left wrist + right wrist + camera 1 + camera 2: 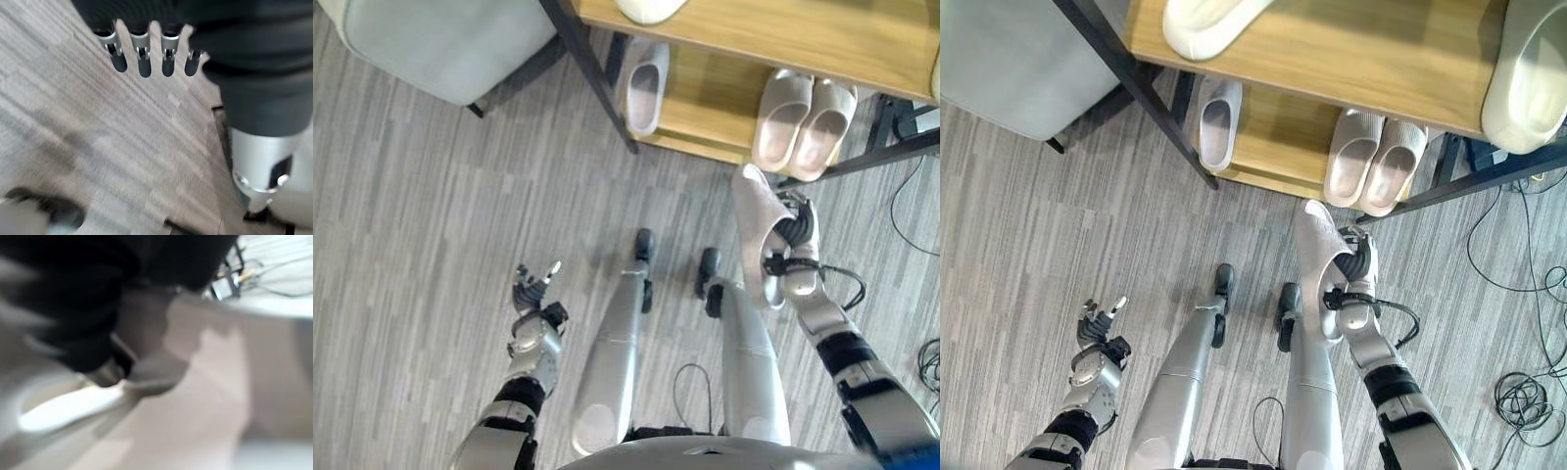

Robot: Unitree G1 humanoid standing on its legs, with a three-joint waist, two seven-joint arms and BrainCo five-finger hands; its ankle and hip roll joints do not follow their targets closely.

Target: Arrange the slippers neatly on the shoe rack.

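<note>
The right hand (793, 257) has its fingers clenched round a pale slipper (756, 220), held off the floor just in front of the rack (705, 137), toe toward the lower shelf where a pair (801, 119) and a single slipper (644, 90) already sit. The left hand (534, 299) hangs over the floor, fingers released and holding nothing. The risk is the slipper's toe catching the shelf edge or nudging the pair askew, since the free gap between the pair and the single looks tight.
</note>
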